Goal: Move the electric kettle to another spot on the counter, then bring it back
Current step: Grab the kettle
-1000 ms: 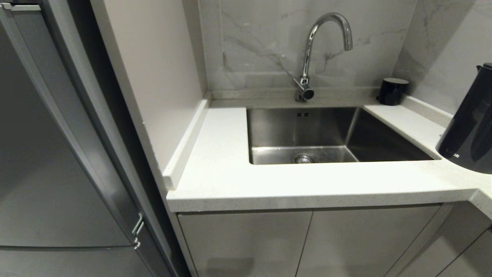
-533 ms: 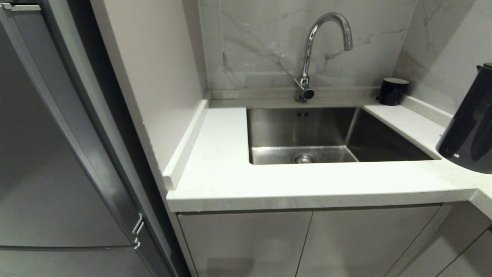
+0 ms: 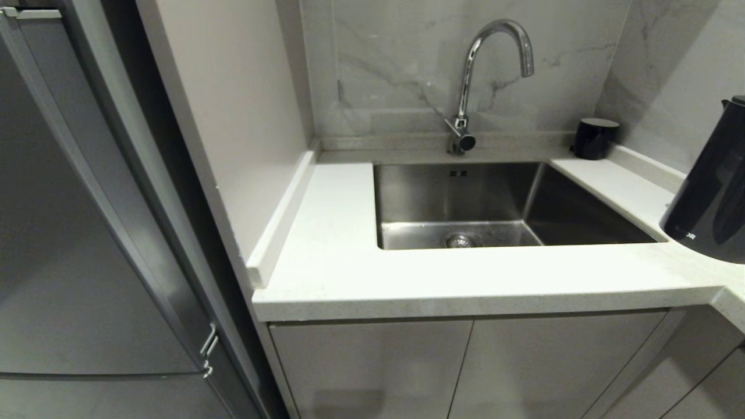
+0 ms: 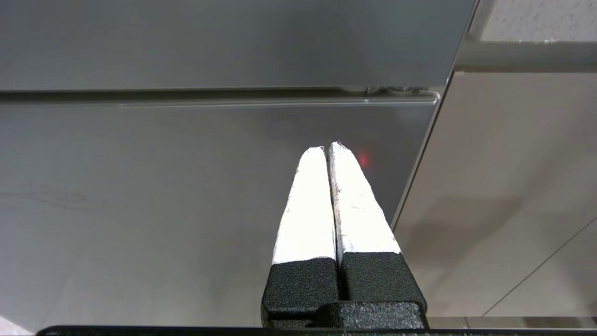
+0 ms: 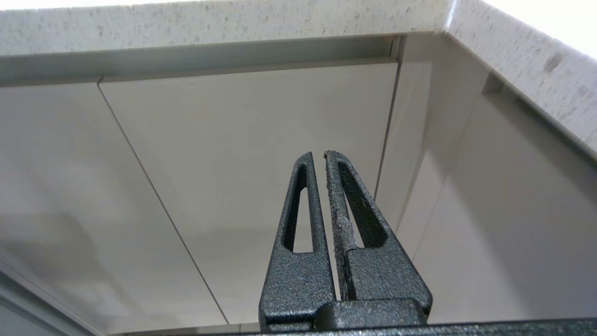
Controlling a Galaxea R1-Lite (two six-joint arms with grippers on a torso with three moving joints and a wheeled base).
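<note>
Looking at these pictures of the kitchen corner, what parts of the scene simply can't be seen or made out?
- electric kettle: head view, cut off by the right edge; handle and far side unseen.
- White lettering near its base: head view, too small to read.
- left gripper and right gripper: absent from the head view, below the counter.
- Sink near side: head view, hidden by the counter's front.

A glossy black finish is shown by the electric kettle (image 3: 711,192), and the counter (image 3: 465,279) is seen as white, finely speckled stone. The sink (image 3: 442,198) is formed of brushed steel and the tap (image 3: 483,70) of polished chrome. Rough, grained black is seen on the right gripper (image 5: 324,155).
</note>
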